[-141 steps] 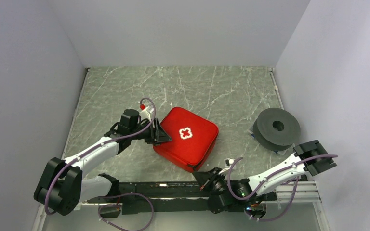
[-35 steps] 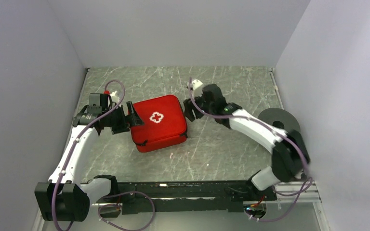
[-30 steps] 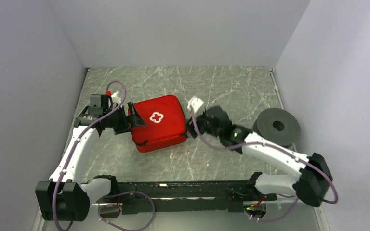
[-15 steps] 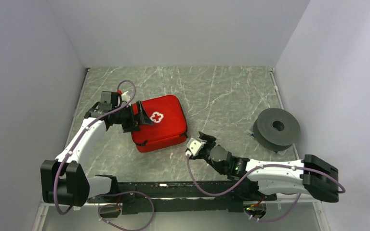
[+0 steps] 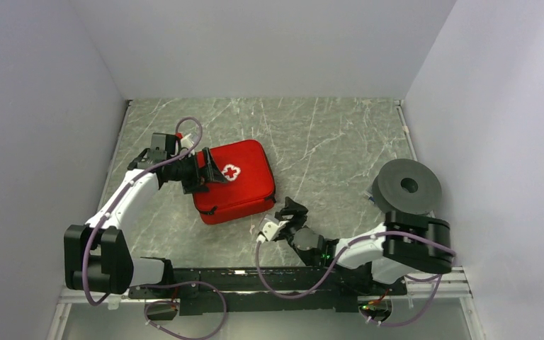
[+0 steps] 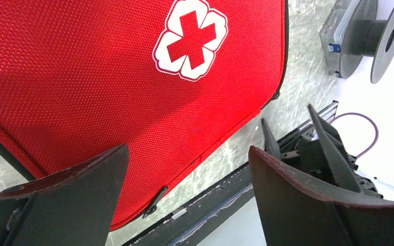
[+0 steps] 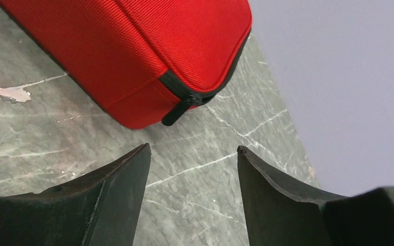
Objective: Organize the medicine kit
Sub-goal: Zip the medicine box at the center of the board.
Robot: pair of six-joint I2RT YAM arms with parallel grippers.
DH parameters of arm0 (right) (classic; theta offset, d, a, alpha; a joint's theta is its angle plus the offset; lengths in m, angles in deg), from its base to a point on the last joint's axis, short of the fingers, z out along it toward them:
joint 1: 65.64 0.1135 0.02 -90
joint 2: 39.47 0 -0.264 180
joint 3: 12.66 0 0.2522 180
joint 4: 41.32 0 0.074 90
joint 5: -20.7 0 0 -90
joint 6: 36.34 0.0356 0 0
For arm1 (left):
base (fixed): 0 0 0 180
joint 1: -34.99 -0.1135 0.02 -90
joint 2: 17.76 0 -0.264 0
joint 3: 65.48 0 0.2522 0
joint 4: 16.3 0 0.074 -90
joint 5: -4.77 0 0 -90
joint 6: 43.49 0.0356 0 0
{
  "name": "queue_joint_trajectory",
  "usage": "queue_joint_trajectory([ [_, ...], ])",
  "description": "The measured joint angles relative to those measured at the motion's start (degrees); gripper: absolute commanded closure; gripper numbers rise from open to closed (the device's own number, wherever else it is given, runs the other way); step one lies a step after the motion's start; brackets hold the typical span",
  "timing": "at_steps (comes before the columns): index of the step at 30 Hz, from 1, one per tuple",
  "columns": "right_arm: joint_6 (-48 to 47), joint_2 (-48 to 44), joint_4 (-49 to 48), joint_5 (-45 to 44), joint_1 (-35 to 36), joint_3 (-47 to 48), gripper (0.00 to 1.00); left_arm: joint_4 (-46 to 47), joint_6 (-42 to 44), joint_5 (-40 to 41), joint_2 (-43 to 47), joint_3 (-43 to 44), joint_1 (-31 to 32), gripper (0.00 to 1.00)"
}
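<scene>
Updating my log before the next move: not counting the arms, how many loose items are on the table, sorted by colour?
Red: 1, the medicine kit
Dark grey: 1, the spool
Total: 2
A clear piece beside the spool is too unclear to identify, so it is not counted.

Cloth on medicine kit [image 5: 244, 188]: red, coarse woven grid, matt. Its white cross [image 6: 190, 38] looks printed & smoother. The zip [image 7: 177, 111] is black w/ a matt pull. Grey-green table [image 5: 326, 142]: marble-look, smooth, slight sheen, white veins, a few scuffs. Both left claw [image 6: 184, 154] & right claw [image 7: 192, 154]: dark matt plastic, faintly grainy, rough edges. Dark grey spool [image 5: 407, 188]: plastic, matt.
</scene>
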Motion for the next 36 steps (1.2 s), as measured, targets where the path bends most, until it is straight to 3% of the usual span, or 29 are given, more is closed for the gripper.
queue_joint_trajectory([
  [11,-3.2,19.2,-12.9,-5.1,2.6,5.5,0.37,1.0,1.0,-2.4,-2.1,0.0,-0.3,0.07],
  [23,-6.1,27.2,-22.3,-8.0,2.2,8.9,0.82,1.3,1.5,-3.5,-2.8,0.0,-0.6,0.08],
  [26,-7.0,27.6,-23.8,-8.1,1.4,9.2,1.00,1.3,1.6,-3.5,-2.8,0.0,-0.6,0.08],
  [32,-7.5,26.9,-23.5,-7.3,0.1,9.3,1.00,1.3,1.9,-3.5,-2.8,0.0,-0.6,0.08],
  [36,-5.0,20.9,-18.7,-5.2,-0.9,8.1,1.00,1.3,2.0,-3.5,-2.8,0.0,-0.6,0.08],
])
